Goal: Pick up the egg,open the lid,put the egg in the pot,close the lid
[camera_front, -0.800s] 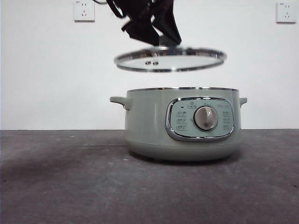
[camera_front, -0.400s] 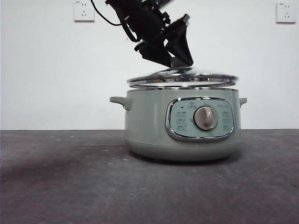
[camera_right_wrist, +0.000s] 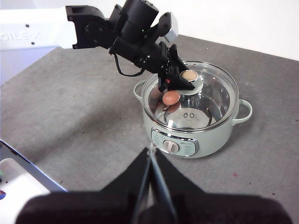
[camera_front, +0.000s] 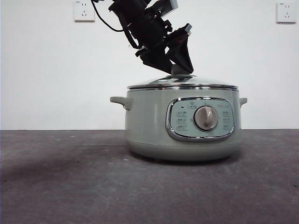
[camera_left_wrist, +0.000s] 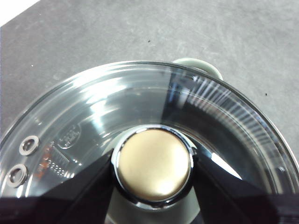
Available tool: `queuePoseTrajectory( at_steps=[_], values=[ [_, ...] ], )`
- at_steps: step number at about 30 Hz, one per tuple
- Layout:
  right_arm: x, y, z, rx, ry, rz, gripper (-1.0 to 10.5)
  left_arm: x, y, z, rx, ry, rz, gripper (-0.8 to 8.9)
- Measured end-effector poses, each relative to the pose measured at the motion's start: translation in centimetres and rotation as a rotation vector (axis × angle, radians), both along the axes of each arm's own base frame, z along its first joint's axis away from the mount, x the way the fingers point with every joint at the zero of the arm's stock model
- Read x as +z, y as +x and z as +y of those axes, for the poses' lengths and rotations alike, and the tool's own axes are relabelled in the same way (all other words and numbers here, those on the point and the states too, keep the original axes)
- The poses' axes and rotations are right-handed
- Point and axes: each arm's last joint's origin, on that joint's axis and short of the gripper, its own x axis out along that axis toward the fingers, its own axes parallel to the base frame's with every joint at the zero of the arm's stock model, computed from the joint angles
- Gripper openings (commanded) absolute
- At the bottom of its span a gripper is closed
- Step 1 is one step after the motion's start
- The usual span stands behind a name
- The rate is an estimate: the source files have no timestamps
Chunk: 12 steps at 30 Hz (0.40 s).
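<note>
The sage-green pot (camera_front: 149,126) stands on the dark table, dial panel facing the front view. The glass lid (camera_front: 187,83) rests level on its rim. My left gripper (camera_front: 180,70) reaches down from the upper left, shut on the lid's knob (camera_left_wrist: 153,163), one jaw pressed to each side. The right wrist view shows the reddish-brown egg (camera_right_wrist: 171,97) inside the pot (camera_right_wrist: 210,135), under the glass of the lid (camera_right_wrist: 210,98), beside the left gripper (camera_right_wrist: 180,79). My right gripper (camera_right_wrist: 150,156) hangs back from the pot on its dial side, jaws shut and holding nothing.
Two wall sockets (camera_front: 84,10) (camera_front: 286,11) sit high on the white wall behind. A white block (camera_right_wrist: 18,186) lies at the table's corner in the right wrist view. The left arm's white link (camera_right_wrist: 28,30) stretches across above the table.
The left gripper came down with the lid, from well above the pot to tilted just over the rim, and now the lid lies flat on the pot.
</note>
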Motion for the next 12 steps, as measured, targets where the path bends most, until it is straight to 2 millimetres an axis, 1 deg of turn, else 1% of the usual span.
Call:
queuePoseTrajectory(
  at_steps=[12],
  values=[
    [0.00,-0.10,-0.05,0.001,0.001,-0.003,-0.1,-0.13,-0.04,-0.22,-0.006,0.005,0.010,-0.08]
  ],
)
